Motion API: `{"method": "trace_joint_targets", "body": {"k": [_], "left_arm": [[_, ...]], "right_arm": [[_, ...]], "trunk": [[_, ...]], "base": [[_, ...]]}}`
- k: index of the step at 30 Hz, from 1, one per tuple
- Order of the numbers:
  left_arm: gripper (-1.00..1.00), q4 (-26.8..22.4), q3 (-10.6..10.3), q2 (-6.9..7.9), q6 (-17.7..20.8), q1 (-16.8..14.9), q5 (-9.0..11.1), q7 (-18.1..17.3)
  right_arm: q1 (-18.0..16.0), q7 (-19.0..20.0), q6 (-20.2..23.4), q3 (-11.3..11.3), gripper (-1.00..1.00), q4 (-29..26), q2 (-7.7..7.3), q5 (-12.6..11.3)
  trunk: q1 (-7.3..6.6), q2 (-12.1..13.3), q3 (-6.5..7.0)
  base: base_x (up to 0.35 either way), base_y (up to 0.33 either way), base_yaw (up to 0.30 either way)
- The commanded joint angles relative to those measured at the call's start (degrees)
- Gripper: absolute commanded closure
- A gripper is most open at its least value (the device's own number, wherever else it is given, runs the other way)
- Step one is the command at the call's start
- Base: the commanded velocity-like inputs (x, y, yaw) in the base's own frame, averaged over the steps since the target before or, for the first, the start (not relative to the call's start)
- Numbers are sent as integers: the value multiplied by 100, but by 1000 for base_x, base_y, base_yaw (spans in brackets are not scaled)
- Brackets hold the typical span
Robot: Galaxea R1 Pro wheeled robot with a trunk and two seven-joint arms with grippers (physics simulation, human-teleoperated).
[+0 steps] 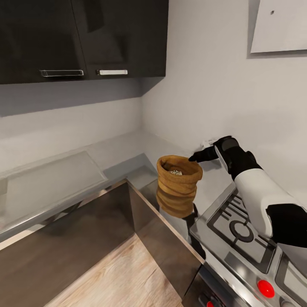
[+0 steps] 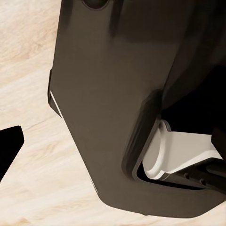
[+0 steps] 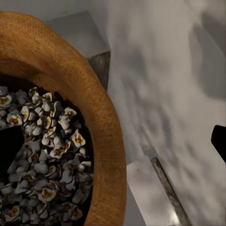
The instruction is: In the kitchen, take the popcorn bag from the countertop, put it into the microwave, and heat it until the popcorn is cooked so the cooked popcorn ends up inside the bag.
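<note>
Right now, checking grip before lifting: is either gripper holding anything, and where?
The right gripper straddles the bag's rolled rim; jaws not closed, nothing held yet.

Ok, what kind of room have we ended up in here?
A home kitchen, by the look of it: dark wall cabinets above a glossy steel countertop, and a gas hob with red knobs beside the popcorn bag.

Popcorn bag (image 1: 178, 185) stands upright on the countertop (image 1: 128, 149), at its near edge, in the corner where two runs meet. Popcorn (image 1: 175, 172) lies inside the bag. Gas hob (image 1: 241, 226) just right of the bag. Right gripper (image 1: 197, 157) at the bag's far-right rim. Wall cabinets (image 1: 81, 38) above, far left. Floor (image 1: 115, 277) near, below the counter.
</note>
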Motion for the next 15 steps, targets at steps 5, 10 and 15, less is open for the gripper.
{"method": "trace_joint_targets", "body": {"k": [5,10,15], "left_arm": [[-100,-4,7,-2,-14,-1,21,6],[-100,-2,7,-3,-14,-1,21,6],[-100,-3,7,-3,-14,-1,21,6]], "right_arm": [[-6,65,-163,23,-100,272,-8,86],[-3,69,-429,23,-100,572,-22,100],[-4,75,-470,23,-100,611,-21,107]], "trunk": [[1,-5,-7],[1,-5,-7],[1,-5,-7]], "base": [[9,0,0],[0,0,0],[0,0,0]]}}
